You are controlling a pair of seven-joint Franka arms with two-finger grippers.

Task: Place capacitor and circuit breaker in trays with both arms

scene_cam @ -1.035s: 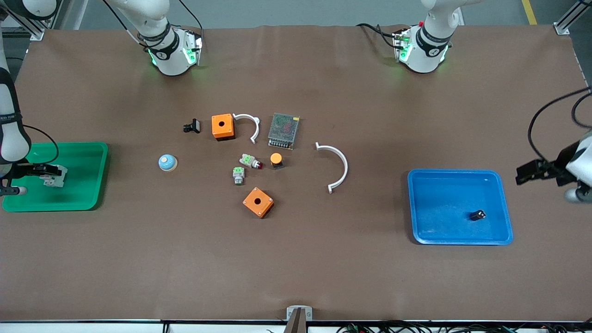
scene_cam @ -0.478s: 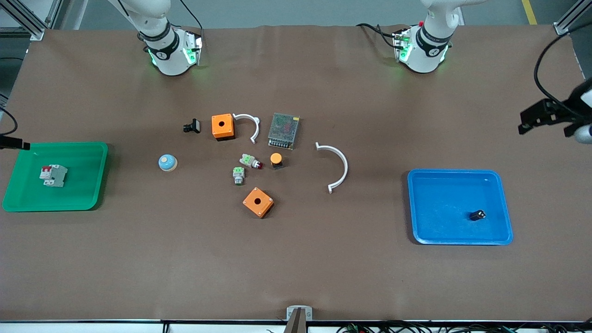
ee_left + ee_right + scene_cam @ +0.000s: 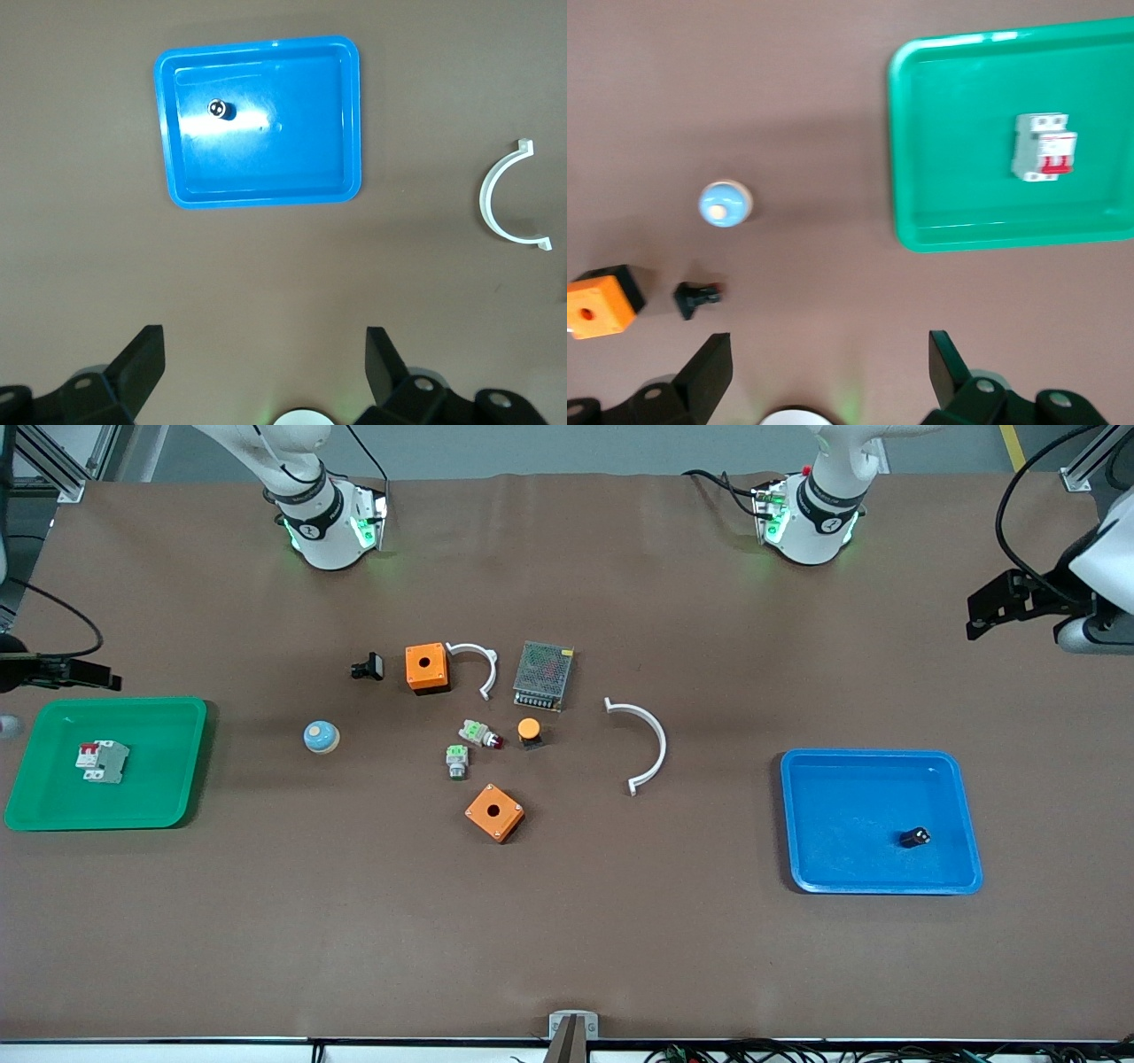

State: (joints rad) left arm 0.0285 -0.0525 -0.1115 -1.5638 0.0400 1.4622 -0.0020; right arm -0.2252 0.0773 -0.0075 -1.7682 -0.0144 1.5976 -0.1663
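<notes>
evidently both placements are done: the capacitor [image 3: 914, 837] is seen lying in the blue tray [image 3: 806, 815], the circuit breaker [image 3: 100, 761] in the green tray [image 3: 177, 726], while left gripper [image 3: 264, 363] and right gripper [image 3: 828, 363] are held wide open and empty above the table.

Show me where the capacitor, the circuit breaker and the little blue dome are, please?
capacitor [image 3: 914, 837]: front view, on its black body, in the blue tray.
circuit breaker [image 3: 102, 761]: front view, on its grey casing, in the green tray.
blue dome [image 3: 320, 736]: front view, on its rounded top.
</notes>
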